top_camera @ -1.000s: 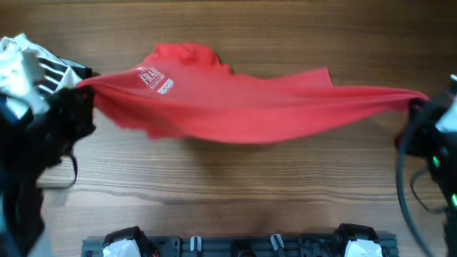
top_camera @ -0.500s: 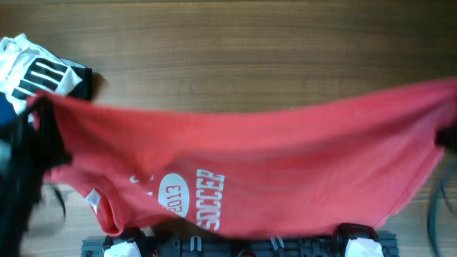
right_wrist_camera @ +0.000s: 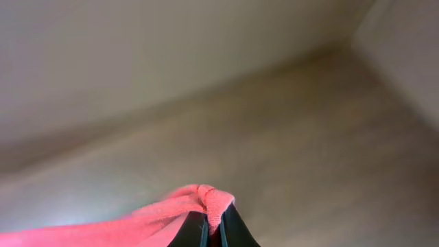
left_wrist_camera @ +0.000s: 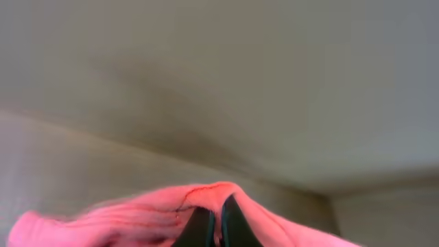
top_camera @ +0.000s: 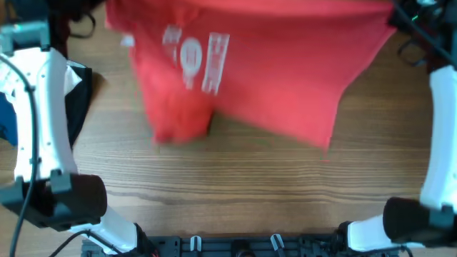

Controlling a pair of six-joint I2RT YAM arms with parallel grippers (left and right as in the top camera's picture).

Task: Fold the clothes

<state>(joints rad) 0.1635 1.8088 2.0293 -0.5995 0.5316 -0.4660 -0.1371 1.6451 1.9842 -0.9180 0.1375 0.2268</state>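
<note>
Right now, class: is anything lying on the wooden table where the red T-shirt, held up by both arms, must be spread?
Nothing visible. The left fingers and right fingers pinch the soft red T-shirt directly. The wooden table before it is bare; the black garment lies at the left edge. Table under the shirt is hidden.

Overhead light is bright and even. My red T-shirt (top_camera: pixel 271 78) casts a faint shadow toward 6 o'clock, and its white lettering (top_camera: pixel 193 57) is smeared by motion blur. Both my wrist views are dimmer and hazy (all soft beige), with unfocused fabric at 6 o'clock.
</note>
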